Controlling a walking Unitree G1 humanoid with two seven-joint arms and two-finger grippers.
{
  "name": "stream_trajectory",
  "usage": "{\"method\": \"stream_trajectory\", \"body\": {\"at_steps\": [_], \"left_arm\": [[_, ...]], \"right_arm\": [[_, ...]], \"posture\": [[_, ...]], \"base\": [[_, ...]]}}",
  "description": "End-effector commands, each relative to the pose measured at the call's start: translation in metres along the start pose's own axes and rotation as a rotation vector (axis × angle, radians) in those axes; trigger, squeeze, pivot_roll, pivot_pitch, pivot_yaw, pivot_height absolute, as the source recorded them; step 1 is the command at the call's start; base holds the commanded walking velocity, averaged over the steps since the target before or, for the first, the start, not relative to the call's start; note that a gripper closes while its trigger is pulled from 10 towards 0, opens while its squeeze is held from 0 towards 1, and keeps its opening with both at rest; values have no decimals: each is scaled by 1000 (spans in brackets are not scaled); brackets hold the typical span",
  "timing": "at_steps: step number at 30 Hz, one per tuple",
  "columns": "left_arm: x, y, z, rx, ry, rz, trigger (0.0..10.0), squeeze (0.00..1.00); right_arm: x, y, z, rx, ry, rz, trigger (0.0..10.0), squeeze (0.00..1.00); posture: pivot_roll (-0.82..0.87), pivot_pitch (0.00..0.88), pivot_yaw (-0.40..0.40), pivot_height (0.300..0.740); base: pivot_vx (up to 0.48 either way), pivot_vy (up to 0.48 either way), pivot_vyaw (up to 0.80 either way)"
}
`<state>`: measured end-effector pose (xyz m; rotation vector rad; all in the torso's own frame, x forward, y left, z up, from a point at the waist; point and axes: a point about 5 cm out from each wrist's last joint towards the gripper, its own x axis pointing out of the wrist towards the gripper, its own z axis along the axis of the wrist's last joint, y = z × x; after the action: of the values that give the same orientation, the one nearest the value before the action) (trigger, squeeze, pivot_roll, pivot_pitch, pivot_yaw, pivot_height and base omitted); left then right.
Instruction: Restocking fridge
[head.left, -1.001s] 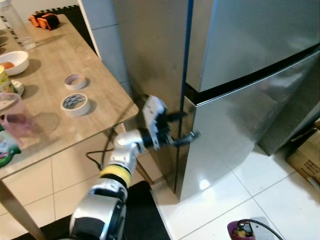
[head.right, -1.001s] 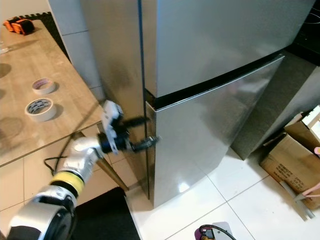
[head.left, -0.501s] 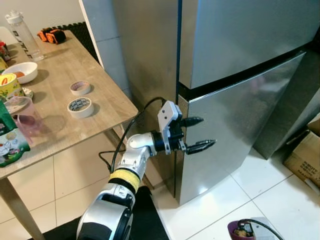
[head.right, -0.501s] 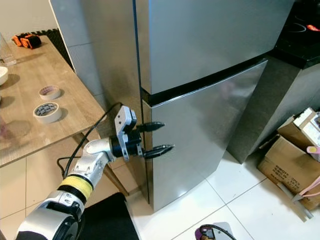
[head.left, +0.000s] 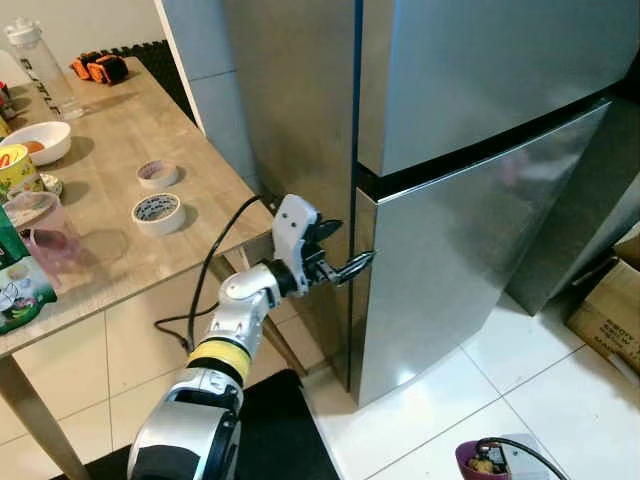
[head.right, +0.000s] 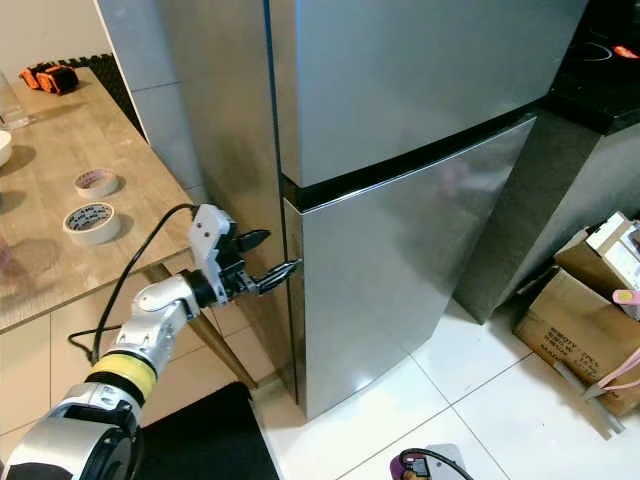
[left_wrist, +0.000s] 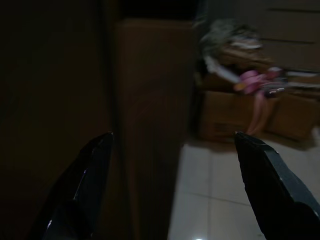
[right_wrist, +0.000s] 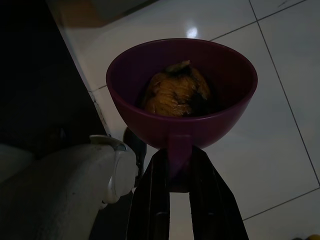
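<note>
The steel fridge stands ahead with its upper door (head.left: 480, 70) and lower door (head.left: 470, 260) both closed. My left gripper (head.left: 350, 245) is open at the lower door's left edge, just under the black gap between the doors; its lower fingertip reaches that edge. In the left wrist view the open left gripper (left_wrist: 172, 135) straddles the dark door edge (left_wrist: 150, 125). My right gripper (right_wrist: 175, 170) is shut on the handle of a purple bowl (right_wrist: 182, 90) holding a yellow-brown lump of food, low over the white floor tiles. The bowl (head.left: 480, 460) peeks in at the bottom.
A wooden table (head.left: 200, 230) stands on the left with two tape rolls (head.left: 158, 212), a cup, a white bowl and a bottle. Cardboard boxes (head.right: 585, 325) sit on the floor at the right. A dark counter (head.right: 600, 70) adjoins the fridge. A black mat (head.left: 290, 440) lies below.
The left gripper has drawn back leftward from in front of the lower door to the door's left edge, and its fingers stand a little closer together. The right gripper still holds the bowl.
</note>
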<state>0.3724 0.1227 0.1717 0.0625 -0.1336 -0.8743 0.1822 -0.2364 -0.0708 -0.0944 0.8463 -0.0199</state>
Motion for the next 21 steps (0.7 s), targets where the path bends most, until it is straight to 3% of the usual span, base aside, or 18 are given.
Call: {"method": "stream_trajectory", "body": {"at_steps": [1, 6, 13, 21], "left_arm": [[-7, 5, -7, -12, 24, 42, 10000, 0], [1, 1, -2, -80, -40, 0, 10000, 0], [27, -10, 18, -176, -125, -97, 10000, 0], [46, -22, 23, -174, -105, -145, 10000, 0]], "right_arm": [[-2, 1, -8, 18, 19, -5, 10000, 0], [-2, 1, -6, 29, 11, -11, 10000, 0], [-2, 1, -6, 26, 11, -9, 10000, 0], [-3, -4, -8, 21, 11, -20, 10000, 0]], "posture": [[-107, 158, 52, 740], [-106, 183, 54, 740], [-107, 189, 56, 740], [-118, 199, 54, 740]], "base": [[0, 0, 0], [0, 0, 0], [0, 0, 0], [0, 0, 0]]}}
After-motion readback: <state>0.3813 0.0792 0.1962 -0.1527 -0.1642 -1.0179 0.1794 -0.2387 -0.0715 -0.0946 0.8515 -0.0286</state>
